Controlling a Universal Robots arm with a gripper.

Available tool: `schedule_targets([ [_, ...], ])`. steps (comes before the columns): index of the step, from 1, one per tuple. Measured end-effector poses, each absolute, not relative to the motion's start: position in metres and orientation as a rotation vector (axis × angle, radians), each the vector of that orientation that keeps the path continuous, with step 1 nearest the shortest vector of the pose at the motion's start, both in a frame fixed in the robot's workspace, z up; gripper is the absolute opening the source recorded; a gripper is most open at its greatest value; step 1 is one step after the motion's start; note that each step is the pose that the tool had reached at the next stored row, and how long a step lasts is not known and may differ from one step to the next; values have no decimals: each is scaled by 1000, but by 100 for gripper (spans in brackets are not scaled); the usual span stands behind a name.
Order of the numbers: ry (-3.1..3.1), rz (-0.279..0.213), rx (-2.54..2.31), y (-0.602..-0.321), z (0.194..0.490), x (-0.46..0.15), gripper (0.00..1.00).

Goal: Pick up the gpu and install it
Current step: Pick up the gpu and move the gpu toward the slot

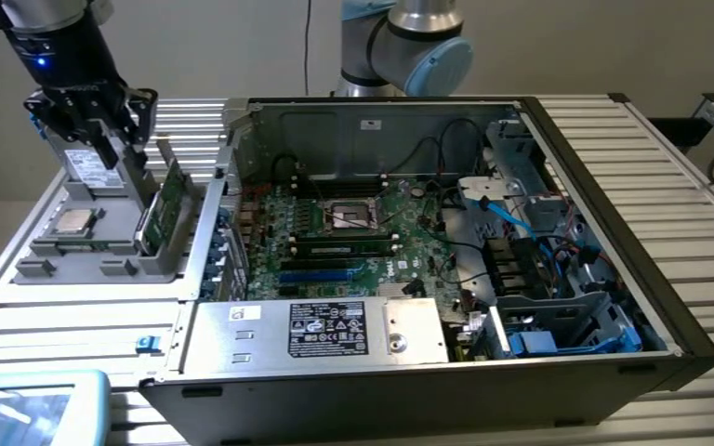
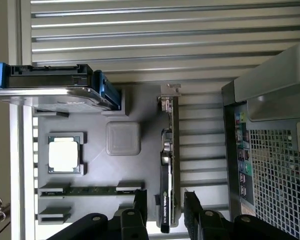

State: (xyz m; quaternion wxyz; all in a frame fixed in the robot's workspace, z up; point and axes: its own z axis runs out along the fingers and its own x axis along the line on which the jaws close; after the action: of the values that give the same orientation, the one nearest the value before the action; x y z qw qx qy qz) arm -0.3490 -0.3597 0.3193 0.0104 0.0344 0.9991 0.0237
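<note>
Gpu (image 2: 168,165) on edge in grey tray (image 2: 145,170), spread fingers (image 2: 140,205) above.

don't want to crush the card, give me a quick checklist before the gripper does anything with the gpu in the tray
1. Gripper open: ok, the jaws stand wide.
2. Gpu lined up between the fingers: ok, one finger on each side of the card in the wrist view.
3. Gpu standing on edge in the grey tray: ok.
4. Neighbours out of the way: ok, the cpu and the drive sit apart from the card.
5. Computer case open, motherboard exposed: ok.
6. Height of the fingers over the card: cannot tell.
</note>
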Motion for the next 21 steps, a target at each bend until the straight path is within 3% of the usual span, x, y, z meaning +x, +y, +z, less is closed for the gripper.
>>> schedule_targets([
  [21, 3119, 74, 108, -360, 281, -349, 44],
])
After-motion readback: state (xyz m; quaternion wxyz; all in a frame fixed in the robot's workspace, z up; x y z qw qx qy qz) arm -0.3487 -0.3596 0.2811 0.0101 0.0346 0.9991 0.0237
